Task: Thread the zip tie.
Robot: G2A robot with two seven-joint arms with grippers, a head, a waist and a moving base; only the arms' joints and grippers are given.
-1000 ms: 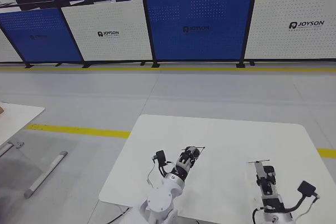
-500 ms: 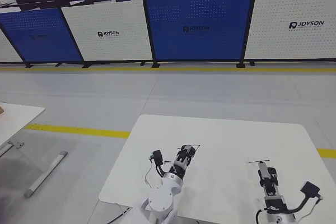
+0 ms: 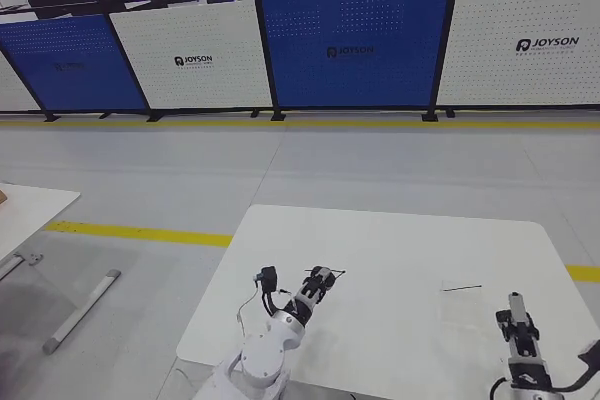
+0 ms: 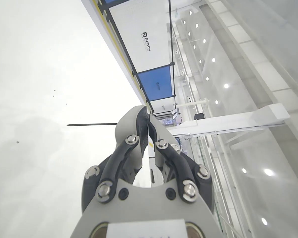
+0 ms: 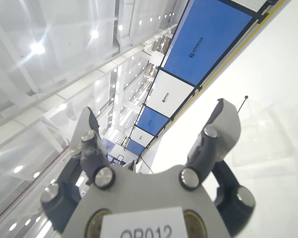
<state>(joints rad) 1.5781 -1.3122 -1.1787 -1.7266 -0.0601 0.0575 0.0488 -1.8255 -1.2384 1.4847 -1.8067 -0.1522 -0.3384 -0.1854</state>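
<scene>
My left gripper [image 4: 147, 115] is shut on a thin black zip tie [image 4: 92, 125], whose pointed end sticks out sideways over the white table. In the top view this gripper [image 3: 323, 276] is near the table's front left, with the tie's tip [image 3: 340, 271] just beyond it. A second black zip tie [image 3: 462, 288] lies flat on the table at the right, free of both grippers. My right gripper [image 3: 512, 302] is a short way in front and to the right of it, near the front edge. It stands open [image 5: 155, 111] with nothing between its fingers, and the lying tie [image 5: 242, 105] shows past one finger.
The white table [image 3: 400, 240] is bare around the two ties but for a clear plastic item at the right-hand one. Beyond it lie grey floor, a yellow line and blue and white panel walls. Another table's corner [image 3: 20, 215] stands at the far left.
My right gripper has drawn back from the zip tie lying on the table, toward the front right edge. My left gripper has shifted slightly left with its tie.
</scene>
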